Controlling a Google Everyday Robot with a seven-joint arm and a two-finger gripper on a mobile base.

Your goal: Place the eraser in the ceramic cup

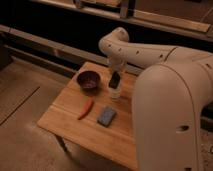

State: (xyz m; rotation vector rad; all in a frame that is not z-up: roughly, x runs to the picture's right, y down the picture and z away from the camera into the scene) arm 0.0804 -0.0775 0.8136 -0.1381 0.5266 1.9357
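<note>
The white ceramic cup [115,93] stands upright on the wooden table [75,117], right of the maroon bowl. My gripper [115,80] hangs straight down directly over the cup, its dark tip just above the cup's rim. A dark shape at the gripper's tip may be the black eraser, but I cannot tell it apart from the gripper. No eraser lies on the table.
A dark maroon bowl [88,80] sits at the table's back left. A thin orange-red stick [86,108] and a flat blue-grey rectangle [106,116] lie in the middle. My white arm [170,110] fills the right side. Dark rails run behind the table.
</note>
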